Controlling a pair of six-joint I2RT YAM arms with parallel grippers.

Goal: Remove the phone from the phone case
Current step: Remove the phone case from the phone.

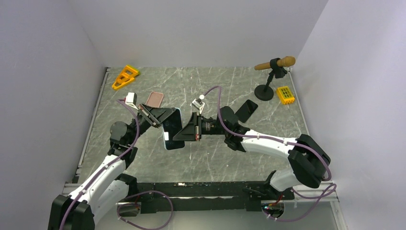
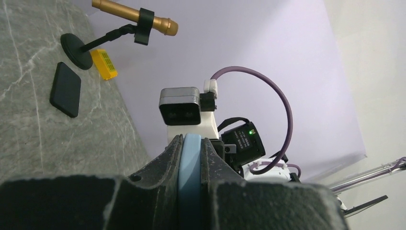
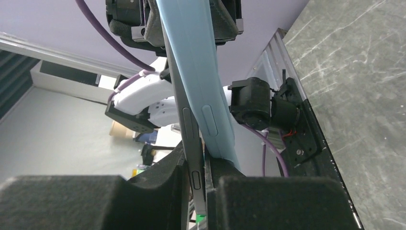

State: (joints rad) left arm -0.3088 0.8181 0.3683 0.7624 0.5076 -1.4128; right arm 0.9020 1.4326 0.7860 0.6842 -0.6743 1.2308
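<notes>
A light blue phone case point(image 1: 168, 142) hangs above the table's middle, held between both arms. My left gripper point(image 2: 190, 146) is shut on the phone case point(image 2: 191, 167), clamping its thick blue edge. In the right wrist view the dark grey phone point(image 3: 190, 129) stands apart from the phone case point(image 3: 196, 62) at the near end, its edge peeled out of the blue shell. My right gripper point(image 3: 194, 165) is shut on the phone alone, with the case's rim resting outside one finger point(image 3: 225, 167). From above, the left gripper point(image 1: 160, 117) and right gripper point(image 1: 183, 134) meet on opposite sides of it.
A pink case point(image 1: 154, 99) and a black phone point(image 1: 246, 110) lie flat on the marble table point(image 1: 201, 158). An orange wedge point(image 1: 125, 76) sits at the back left. A gold microphone on a black stand point(image 1: 274, 67) and a yellow block point(image 1: 285, 95) are at the back right.
</notes>
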